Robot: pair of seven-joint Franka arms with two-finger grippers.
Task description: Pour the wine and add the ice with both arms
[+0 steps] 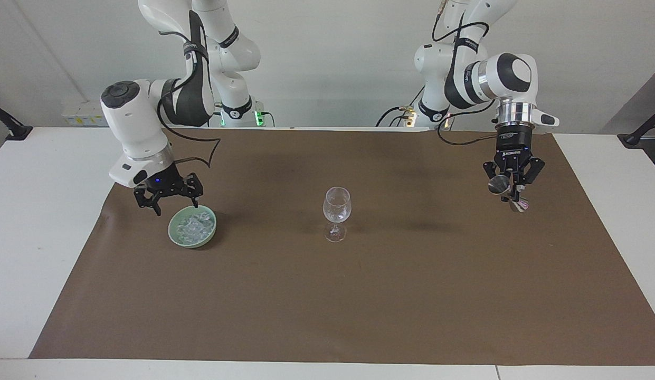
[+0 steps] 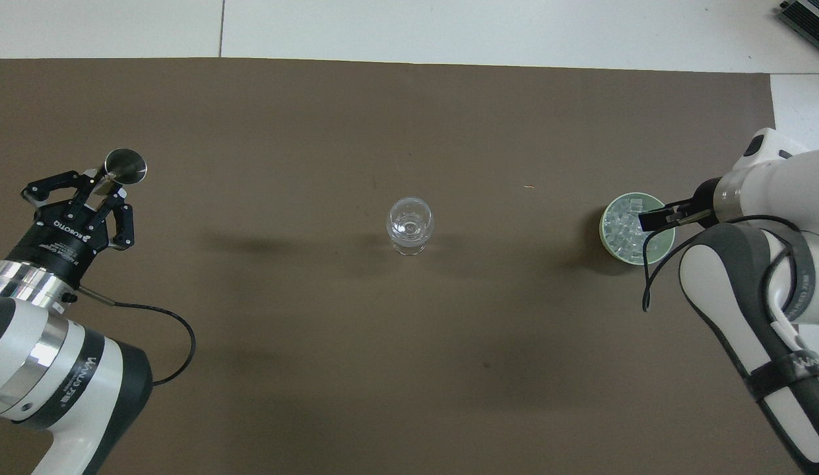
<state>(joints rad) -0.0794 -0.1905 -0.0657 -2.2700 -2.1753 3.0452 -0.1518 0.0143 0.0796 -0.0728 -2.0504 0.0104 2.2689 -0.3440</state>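
**2 arms up: jigger in 1, ice bowl under the other**

I'm standing by the table and both arms are working over the brown mat (image 1: 359, 295). The left gripper (image 1: 511, 196) is hanging in the air over the mat toward the left arm's end, w/ its fingers pinching a shiny metal jigger (image 1: 504, 189) at the narrow waist. The jigger is lying roughly sideways in the grip, 1 round mouth (image 2: 125, 165) facing up toward the overhead camera.

The right gripper (image 1: 169, 201) is hovering at the robot-side rim of the green bowl (image 1: 175, 236), pointing down, fingers spread apart w/ nothing between them. Whether a fingertip is touching the rim, I can't tell. From overhead the gripper's black fingers and a black cable piece are reaching over the bowl's edge.

The ice (image 1: 193, 226) is sitting in that bowl as a glittering heap of small clear chunks, toward the right arm's end of the mat. The bowl is resting on the mat.

The wine glass (image 1: 337, 207) is standing upright on its stem mid-mat, between the bowl and the jigger, well apart from both. It's looking clear; whether there's liquid inside, I can't tell.
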